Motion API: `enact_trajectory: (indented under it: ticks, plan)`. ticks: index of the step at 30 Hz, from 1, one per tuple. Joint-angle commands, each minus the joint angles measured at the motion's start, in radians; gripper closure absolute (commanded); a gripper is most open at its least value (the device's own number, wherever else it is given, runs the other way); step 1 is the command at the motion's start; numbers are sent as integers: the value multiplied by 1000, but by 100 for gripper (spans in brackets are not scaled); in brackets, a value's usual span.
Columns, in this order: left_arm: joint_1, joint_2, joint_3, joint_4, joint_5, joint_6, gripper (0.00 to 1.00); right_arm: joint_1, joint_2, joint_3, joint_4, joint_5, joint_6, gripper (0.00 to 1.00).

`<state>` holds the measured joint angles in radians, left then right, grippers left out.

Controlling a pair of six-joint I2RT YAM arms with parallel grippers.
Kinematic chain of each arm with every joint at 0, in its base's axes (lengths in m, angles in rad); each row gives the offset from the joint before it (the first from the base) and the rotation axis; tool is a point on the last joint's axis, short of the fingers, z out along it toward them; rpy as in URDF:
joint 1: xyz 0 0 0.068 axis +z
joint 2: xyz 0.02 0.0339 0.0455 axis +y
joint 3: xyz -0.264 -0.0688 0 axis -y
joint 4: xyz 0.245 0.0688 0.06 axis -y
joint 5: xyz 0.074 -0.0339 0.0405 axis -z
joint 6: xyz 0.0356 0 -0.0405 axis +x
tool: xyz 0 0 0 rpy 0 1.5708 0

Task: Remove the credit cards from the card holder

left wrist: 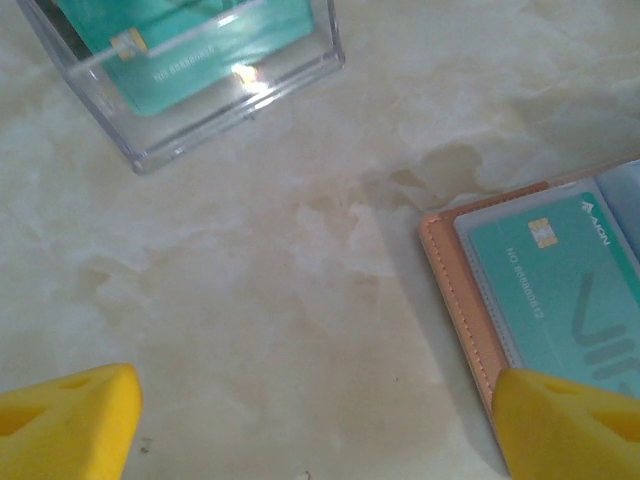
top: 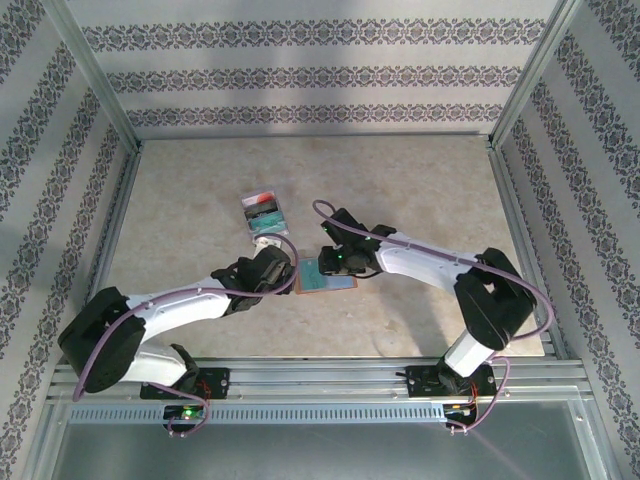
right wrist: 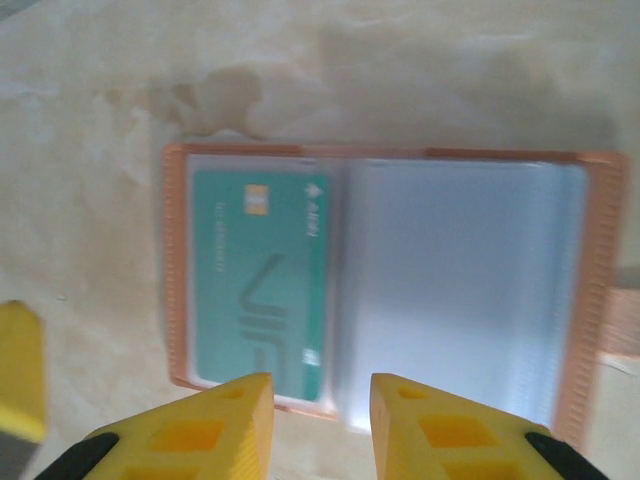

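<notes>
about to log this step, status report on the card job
left end effector open, empty. right end effector narrowed over open card holder, grip unclear. teal card in its pocket. clear box sits apart, nothing blocking.

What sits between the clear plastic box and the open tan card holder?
Bare beige marbled tabletop, per the left wrist view; the left gripper hovers above.

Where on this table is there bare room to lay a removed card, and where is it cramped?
Free: the wide back and right of the beige stone-look table, beyond the open tan leather card holder; also the left side, beside the clear plastic box of cards. Crowded: the strip between box and holder, where the left tool and right tool meet.
</notes>
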<state>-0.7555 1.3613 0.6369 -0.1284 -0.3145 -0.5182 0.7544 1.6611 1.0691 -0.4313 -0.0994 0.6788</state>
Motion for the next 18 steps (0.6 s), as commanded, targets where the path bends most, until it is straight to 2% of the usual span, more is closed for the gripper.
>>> enact_trajectory:
  ticks: [1,9,18]
  plan:
    - [36,32,-12,60,80,-64,9,24,56,63,22,-41,8,68]
    - [104,104,-13,141,184,-89,7,46,162,113,4,-43,16,68]
    - [116,197,34,133,236,-50,8,40,164,78,-18,-5,34,68]
